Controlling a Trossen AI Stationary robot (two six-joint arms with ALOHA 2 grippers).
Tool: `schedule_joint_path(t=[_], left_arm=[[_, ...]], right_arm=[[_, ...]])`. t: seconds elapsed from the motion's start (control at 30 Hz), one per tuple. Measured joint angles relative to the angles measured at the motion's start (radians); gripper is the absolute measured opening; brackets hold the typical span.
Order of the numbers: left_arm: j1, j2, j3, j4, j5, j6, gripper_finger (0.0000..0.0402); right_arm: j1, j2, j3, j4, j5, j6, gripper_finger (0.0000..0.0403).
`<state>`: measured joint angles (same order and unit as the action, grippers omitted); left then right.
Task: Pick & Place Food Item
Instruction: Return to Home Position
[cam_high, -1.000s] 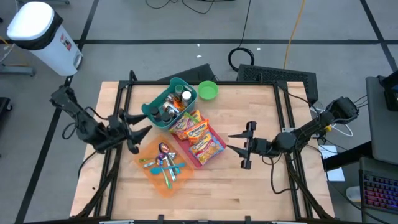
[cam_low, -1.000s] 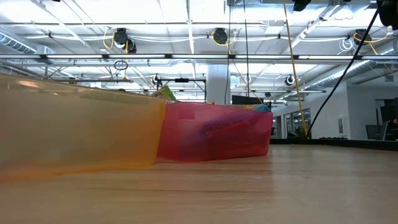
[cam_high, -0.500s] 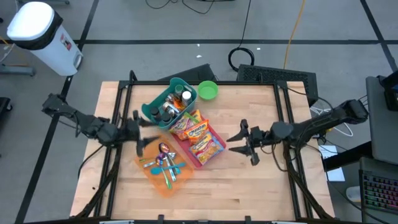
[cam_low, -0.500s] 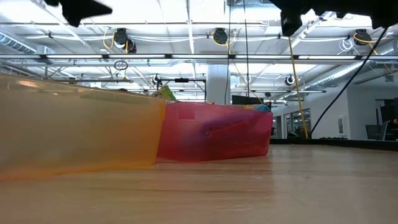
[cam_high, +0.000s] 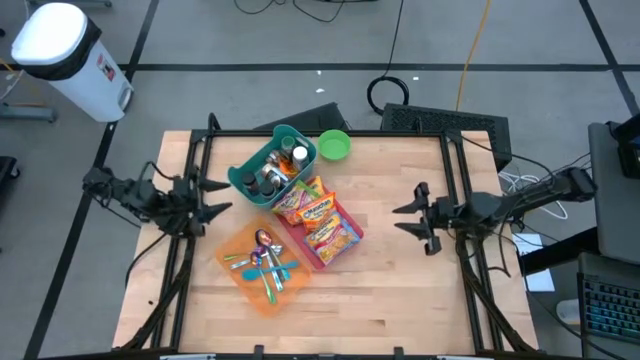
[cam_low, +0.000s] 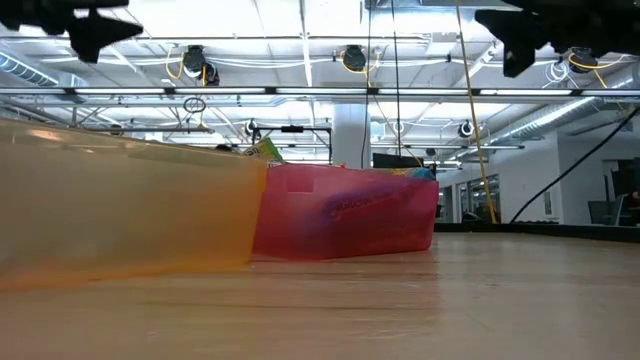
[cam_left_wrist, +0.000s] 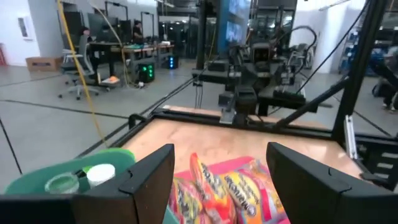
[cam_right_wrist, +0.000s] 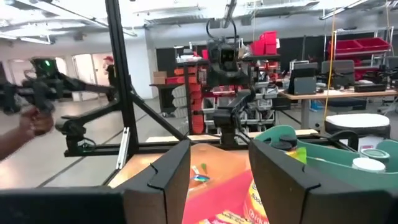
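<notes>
Several colourful snack packets (cam_high: 318, 218) lie in a red bin (cam_high: 345, 250) at the table's middle; they also show in the left wrist view (cam_left_wrist: 224, 186). My left gripper (cam_high: 218, 196) is open and empty, raised above the table's left side, with its fingers pointing right toward the bins. My right gripper (cam_high: 398, 219) is open and empty, raised right of the red bin, and points left at it. In the right wrist view the red bin (cam_right_wrist: 217, 196) lies ahead between the fingers.
A teal bin (cam_high: 270, 168) with bottles stands behind the red bin. A green bowl (cam_high: 334, 146) sits at the far edge. An orange bin (cam_high: 262, 264) with utensils stands nearer, left of the red bin. Bare wood lies at the table's right and near side.
My left gripper has moved lower, staying open. My right gripper has drawn back toward the table's right edge, away from the red bin, staying open. The bins and packets have not moved.
</notes>
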<state>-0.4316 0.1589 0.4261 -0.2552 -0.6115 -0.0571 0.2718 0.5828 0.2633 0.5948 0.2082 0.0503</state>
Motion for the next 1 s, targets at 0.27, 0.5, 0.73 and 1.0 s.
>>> schedule_joint_path(t=[0.27, 0.5, 0.73, 1.0], left_arm=[[0.003, -0.151, -0.134, -0.008, -0.019, 0.002, 0.0257], [0.05, -0.152, -0.119, -0.036, -0.059, 0.005, 0.0257], [0.103, -0.153, -0.153, -0.033, 0.101, -0.032, 0.0257], [0.176, -0.153, -0.233, 0.072, 0.163, -0.04, 0.0258]], right_arm=[[0.0, -0.224, -0.008, -0.286, -0.001, 0.017, 0.0155], [-0.04, -0.326, -0.009, -0.404, 0.001, -0.103, 0.0155], [-0.198, -0.35, -0.01, -0.487, -0.205, -0.105, 0.0155], [-0.395, -0.437, -0.106, -0.382, -0.393, -0.034, 0.0155]])
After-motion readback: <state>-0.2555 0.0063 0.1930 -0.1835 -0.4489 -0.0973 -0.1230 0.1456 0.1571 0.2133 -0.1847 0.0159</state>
